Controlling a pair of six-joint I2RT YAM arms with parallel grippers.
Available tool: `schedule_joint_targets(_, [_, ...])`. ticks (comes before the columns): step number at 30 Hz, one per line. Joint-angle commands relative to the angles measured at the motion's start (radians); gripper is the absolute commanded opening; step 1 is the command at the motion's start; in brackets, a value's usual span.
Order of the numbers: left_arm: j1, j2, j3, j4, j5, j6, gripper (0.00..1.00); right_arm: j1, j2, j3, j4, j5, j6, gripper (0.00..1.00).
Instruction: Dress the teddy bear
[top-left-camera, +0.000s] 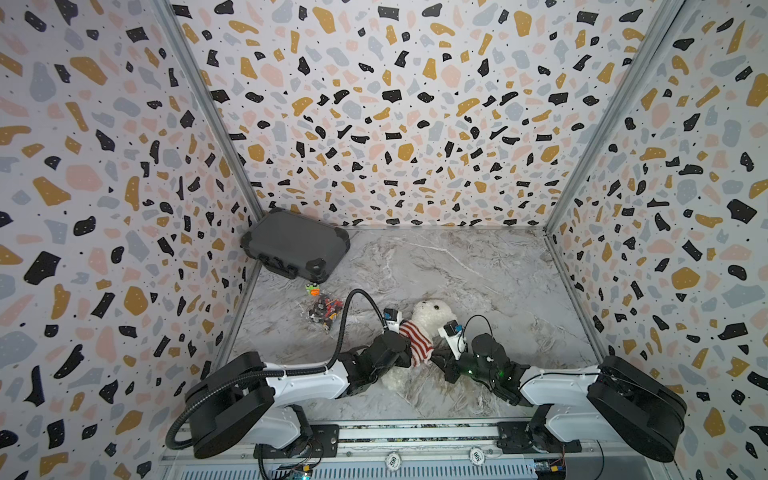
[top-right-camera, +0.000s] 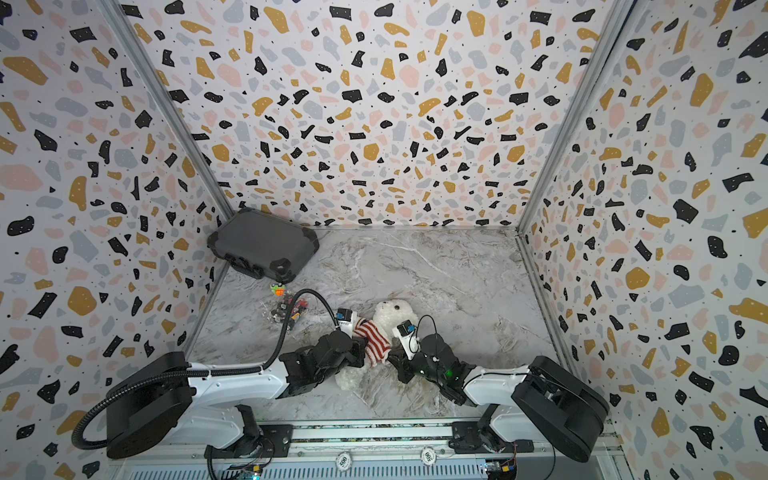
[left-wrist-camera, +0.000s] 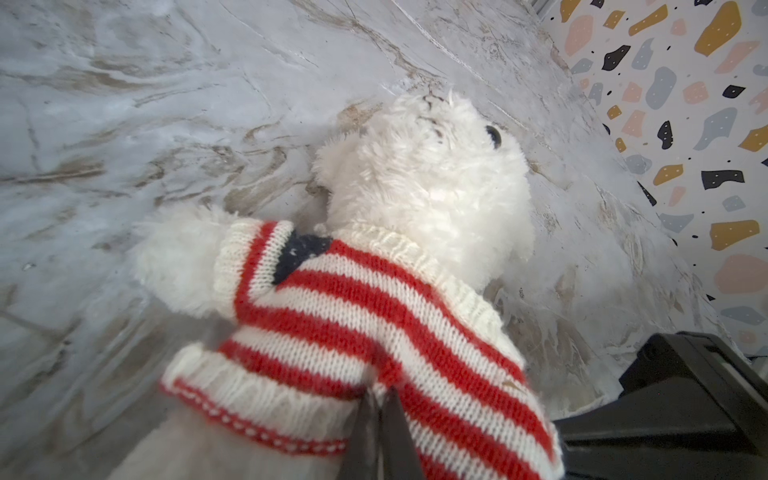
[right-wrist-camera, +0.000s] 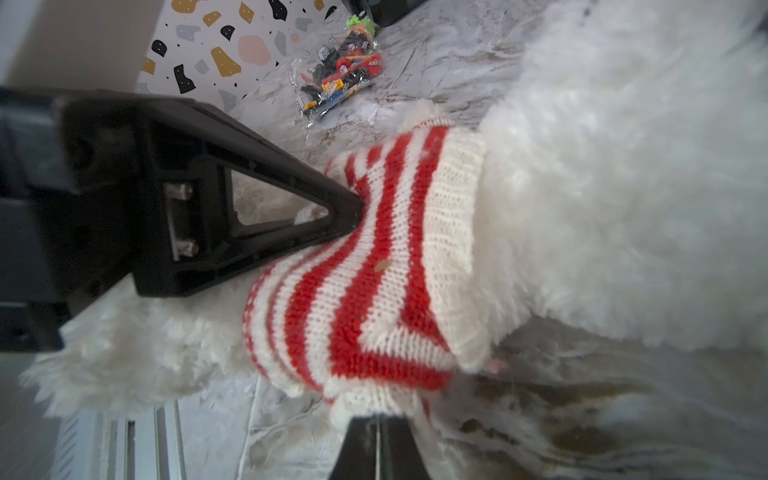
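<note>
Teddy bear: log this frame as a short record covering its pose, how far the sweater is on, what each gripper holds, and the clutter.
bear: teddy bear lying on the marble table, head toward the back wall
sweater: collar round the neck, one arm through a sleeve, lower body bare
left gripper: shut on the sweater's striped body
right gripper: shut on the sweater's edge
clutter: grey case in the far left corner; bag of bricks apart from the bear
</note>
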Motion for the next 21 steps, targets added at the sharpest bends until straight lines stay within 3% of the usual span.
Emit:
schedule_joint_targets(1, [0.007,0.008,-0.020,-0.011,0.018,0.017,0.00,0.001,-0.024,0.031,0.053,-0.022,-0.025,0.11])
schedule_joint_targets(8, [0.007,0.006,-0.022,-0.004,0.039,0.024,0.00,0.003,-0.059,0.028,0.076,-0.039,-0.030,0.24])
schedule_joint_targets(21, [0.004,-0.002,-0.024,0.014,0.084,0.044,0.00,0.000,-0.001,0.081,0.065,0.005,-0.053,0.29])
